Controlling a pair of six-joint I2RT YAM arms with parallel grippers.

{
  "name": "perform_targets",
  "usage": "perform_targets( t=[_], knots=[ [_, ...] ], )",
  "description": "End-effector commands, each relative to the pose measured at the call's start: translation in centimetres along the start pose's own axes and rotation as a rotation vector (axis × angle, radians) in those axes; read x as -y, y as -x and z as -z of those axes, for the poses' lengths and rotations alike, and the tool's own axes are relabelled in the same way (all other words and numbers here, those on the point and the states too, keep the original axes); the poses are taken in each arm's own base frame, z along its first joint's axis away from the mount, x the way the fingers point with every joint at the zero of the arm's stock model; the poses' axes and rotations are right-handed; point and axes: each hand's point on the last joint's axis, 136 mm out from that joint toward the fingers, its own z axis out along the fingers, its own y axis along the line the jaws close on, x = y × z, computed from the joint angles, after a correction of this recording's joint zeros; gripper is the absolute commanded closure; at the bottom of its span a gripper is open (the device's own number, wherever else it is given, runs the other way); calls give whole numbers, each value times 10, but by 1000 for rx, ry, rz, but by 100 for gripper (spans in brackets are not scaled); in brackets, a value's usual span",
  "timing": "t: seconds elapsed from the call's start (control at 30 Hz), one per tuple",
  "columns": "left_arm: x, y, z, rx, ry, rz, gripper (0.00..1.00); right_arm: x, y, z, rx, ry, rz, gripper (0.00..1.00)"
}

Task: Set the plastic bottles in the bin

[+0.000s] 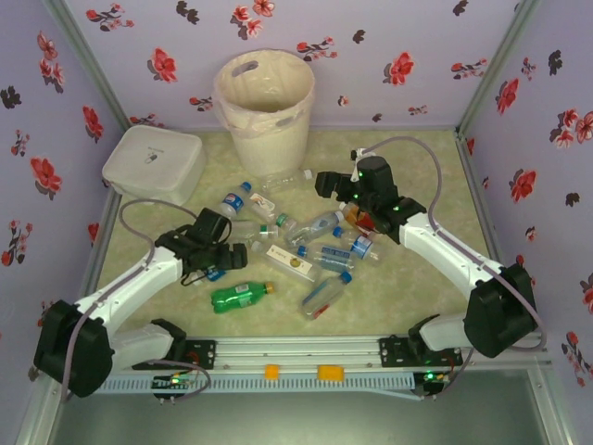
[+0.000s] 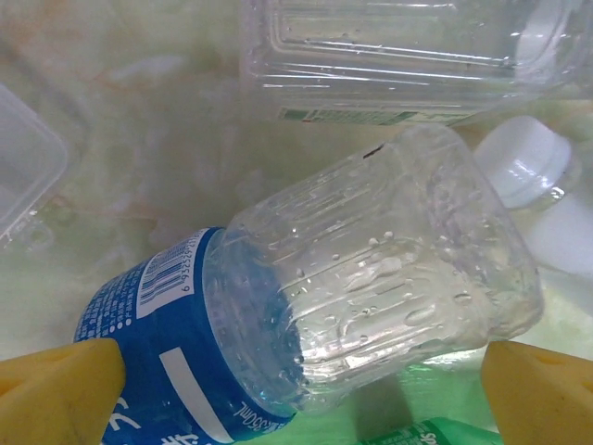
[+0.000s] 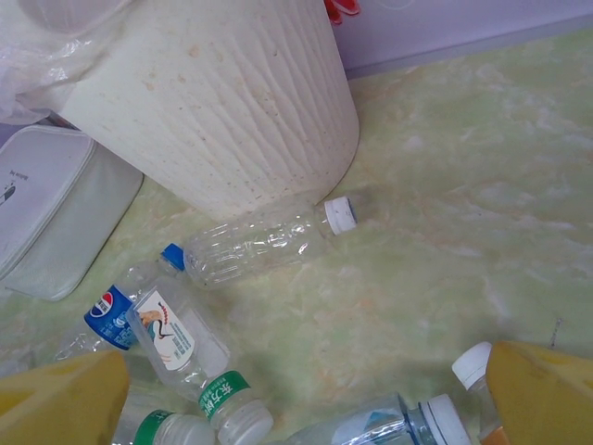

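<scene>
The plastic bottles lie scattered on the table (image 1: 417, 278) between the arms, among them a green one (image 1: 239, 294) at the front. The cream bin (image 1: 264, 97) stands at the back, its bag liner folded over the rim. My left gripper (image 1: 225, 248) is low over the left side of the pile and open. In the left wrist view a clear bottle with a blue label (image 2: 371, 278) lies between the wide yellow fingers (image 2: 56, 394), untouched. My right gripper (image 1: 335, 190) hovers open above the pile's right side. Its camera sees the bin (image 3: 213, 102) and a white-capped clear bottle (image 3: 259, 243) at its foot.
A flat white rounded box (image 1: 153, 162) sits left of the bin, also visible in the right wrist view (image 3: 56, 222). Flowered walls close in the table on three sides. A clear rectangular container (image 2: 398, 56) lies just beyond the blue-label bottle.
</scene>
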Motion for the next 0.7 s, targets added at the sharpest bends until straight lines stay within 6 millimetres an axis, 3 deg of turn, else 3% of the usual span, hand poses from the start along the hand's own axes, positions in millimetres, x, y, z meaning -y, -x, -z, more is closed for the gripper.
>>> perform_targets(
  t=[0.0,0.17,0.43,0.67],
  knots=[
    [-12,-34,-6,-143,64,-38,0,-3,12,2,60,-1,-22,0],
    [-8,-30,-11,-140,64,-47,0,-7,22,3,96,14,-22,0],
    [-1,-16,-18,-168,94,-119,0,-3,16,4,85,5,-29,0],
    [1,-21,-23,-251,118,-208,0,-2,19,8,104,-1,-28,0]
  ],
)
